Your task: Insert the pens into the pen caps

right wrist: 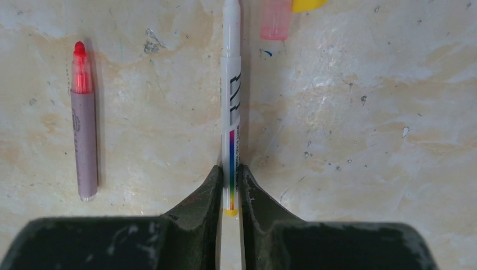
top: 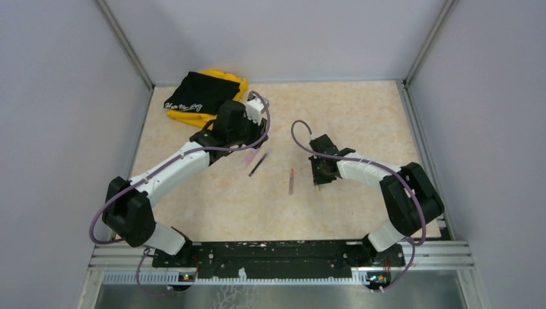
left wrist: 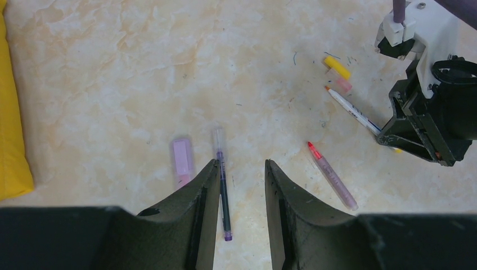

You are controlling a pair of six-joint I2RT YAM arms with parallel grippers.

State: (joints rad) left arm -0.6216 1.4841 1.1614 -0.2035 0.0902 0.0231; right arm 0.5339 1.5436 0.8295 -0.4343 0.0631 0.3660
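Right gripper [right wrist: 230, 171] pinched narrow on the white pen [right wrist: 231, 101] at its yellow tail end; pen seems to lie flat on the desk [right wrist: 365, 140]. Pink cap [right wrist: 275, 19] and yellow cap [right wrist: 306, 4] just beside its tip. Pinkish-red pen [right wrist: 84, 140] lies parallel, apart. Left gripper [left wrist: 241, 166] part-open, holding nothing, black pen [left wrist: 223, 191] along its left finger, lilac cap [left wrist: 181, 160] near.

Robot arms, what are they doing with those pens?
The right gripper pinches the white pen near its back end, flat on the table. The left gripper hangs open over the dark pen, beside the lilac cap. The red-tipped pen lies loose, and the yellow cap and pink cap sit by the white pen's tip. Only the dark pen is capped so far.
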